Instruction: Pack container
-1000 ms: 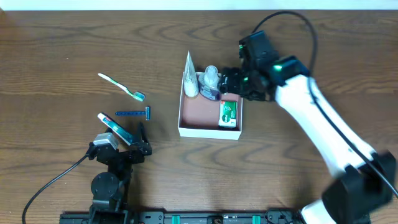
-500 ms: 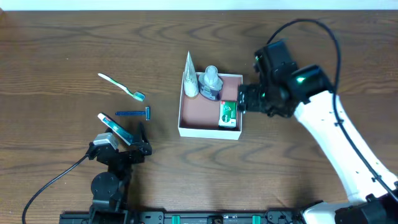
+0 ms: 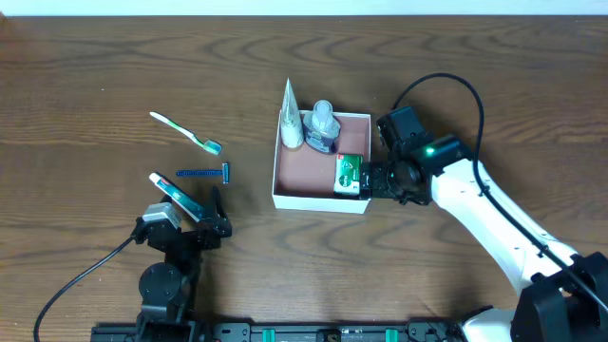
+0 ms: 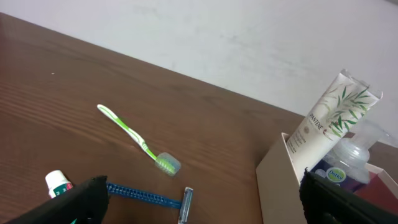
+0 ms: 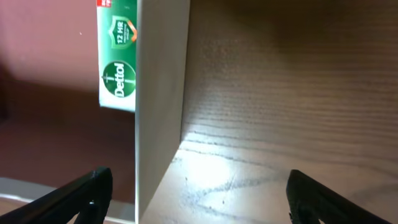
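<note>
While right gripper [image 3: 377, 179] hangs at container [image 3: 318, 201] right wall, jaws wide, empty, box sits mid table [image 3: 95, 76] w/ Pantene tube [image 3: 290, 119], bottle [image 3: 323, 123], green-white carton [image 3: 350, 173] inside. Left gripper [image 3: 219, 217] front-left, jaws wide, empty; toothbrush [image 3: 185, 131], razor [image 3: 204, 174] just beyond it.

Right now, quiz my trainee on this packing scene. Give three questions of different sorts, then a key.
1. True or false: the razor lies on the table, outside the container.
2. The right gripper is: A) shut, B) open, at the container's wall, C) out of view.
3. How many items are in the container?

Key:
1. True.
2. B.
3. Three: the tube, the bottle and the green carton.
</note>
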